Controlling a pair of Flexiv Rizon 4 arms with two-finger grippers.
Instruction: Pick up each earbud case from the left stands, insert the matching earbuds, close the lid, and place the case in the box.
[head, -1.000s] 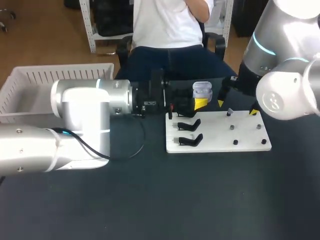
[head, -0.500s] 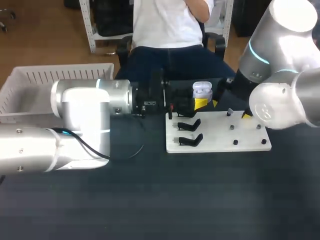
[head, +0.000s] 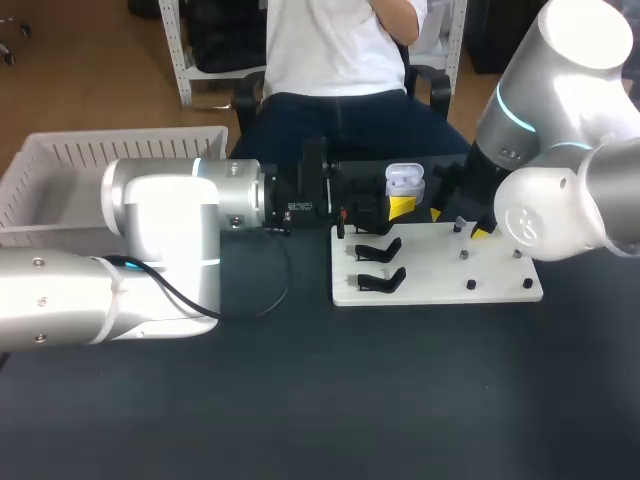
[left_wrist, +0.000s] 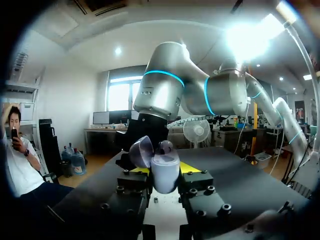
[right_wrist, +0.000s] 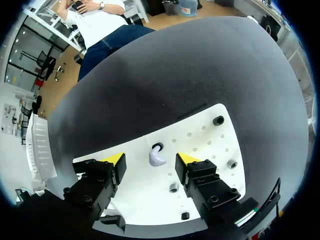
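Left gripper (head: 400, 207) clamps the open case (head: 404, 180); right gripper (right_wrist: 150, 159) gapes, empty, over the earbud (right_wrist: 156, 160) at the far edge of the board (right_wrist: 200, 145) — descend centred, pinch gently.

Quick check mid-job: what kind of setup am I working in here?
Probably a robot lab test bench: a dark table with a white peg board of black stands, a white basket, and an open earbud case in the left gripper.

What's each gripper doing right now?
Left gripper: shut on the earbud case, lid open.
Right gripper: open, an earbud between its fingers, untouched.
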